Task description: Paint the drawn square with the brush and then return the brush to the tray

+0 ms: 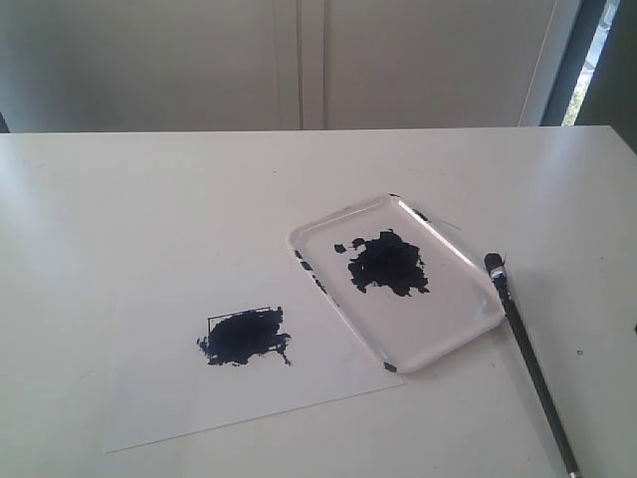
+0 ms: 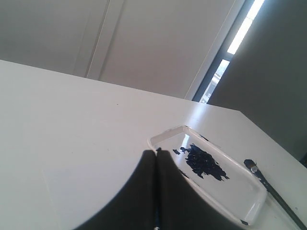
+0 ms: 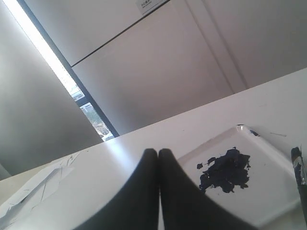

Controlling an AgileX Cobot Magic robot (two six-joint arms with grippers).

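The drawn square (image 1: pixel 244 334) on the white paper sheet (image 1: pixel 179 398) is smeared with ragged dark blue paint. The white tray (image 1: pixel 468 329) holds a dark blue blotch (image 1: pixel 388 264). The brush (image 1: pixel 528 354) lies with its bristle end resting on the tray's right rim and its black handle running across the table toward the front right. The tray (image 2: pixel 256 203) and brush (image 2: pixel 273 189) also show in the left wrist view, and the tray (image 3: pixel 273 211) and brush (image 3: pixel 298 165) in the right wrist view. My left gripper (image 2: pixel 157 151) and right gripper (image 3: pixel 159 151) are shut and empty; neither shows in the exterior view.
The white table (image 1: pixel 129 219) stretches back to a pale panelled wall (image 1: pixel 299 60). A window strip (image 1: pixel 592 50) stands at the far right. Crumpled white paper (image 3: pixel 29 191) lies on the table in the right wrist view.
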